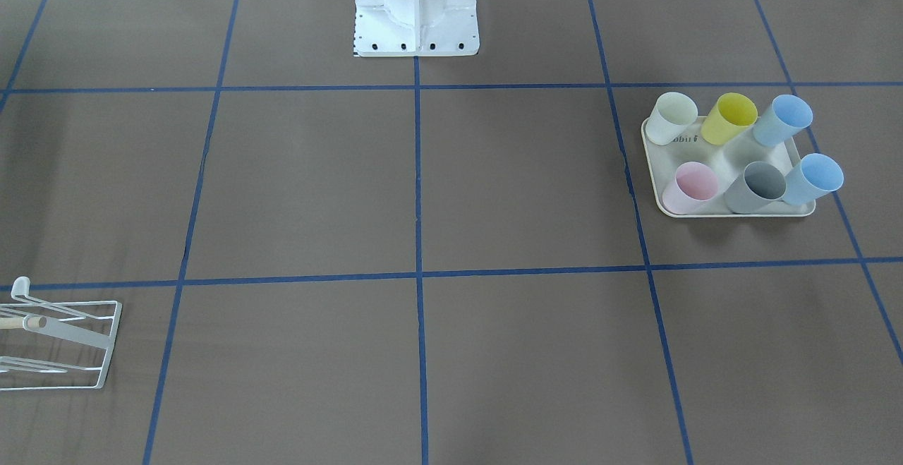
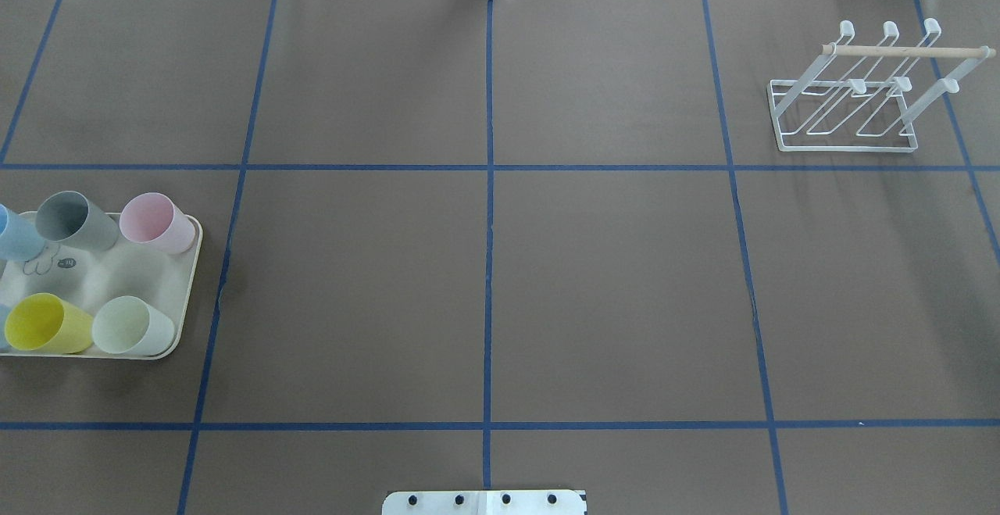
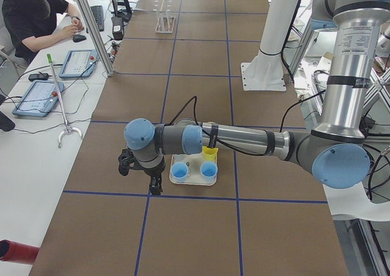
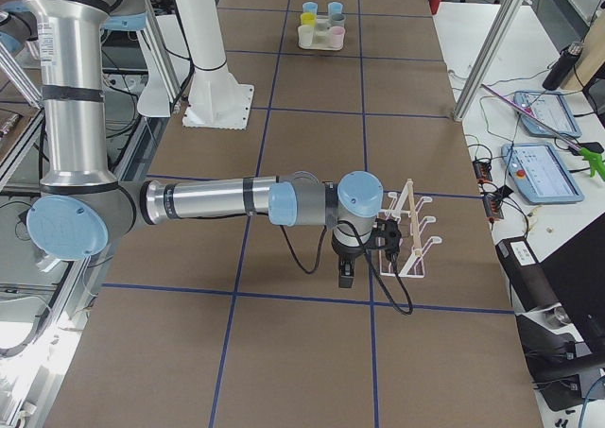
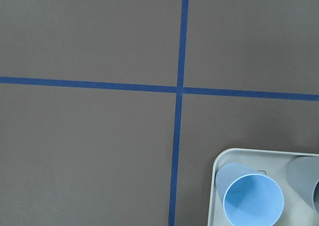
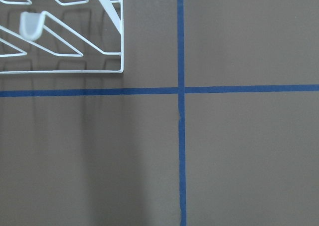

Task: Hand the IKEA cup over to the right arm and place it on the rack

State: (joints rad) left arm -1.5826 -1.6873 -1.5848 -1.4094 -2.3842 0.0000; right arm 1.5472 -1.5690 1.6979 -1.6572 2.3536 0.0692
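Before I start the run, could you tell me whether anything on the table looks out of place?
Nothing serious: the six cups stand upright on the tray, and the rack stands upright and empty. Only blue tape lines mark the brown table covering beside the tray.

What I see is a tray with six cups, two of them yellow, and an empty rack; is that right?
Not quite: there is only one yellow cup. The pair of one colour is the blue cups. The front-facing view shows all six on the tray, and the rack is indeed empty.
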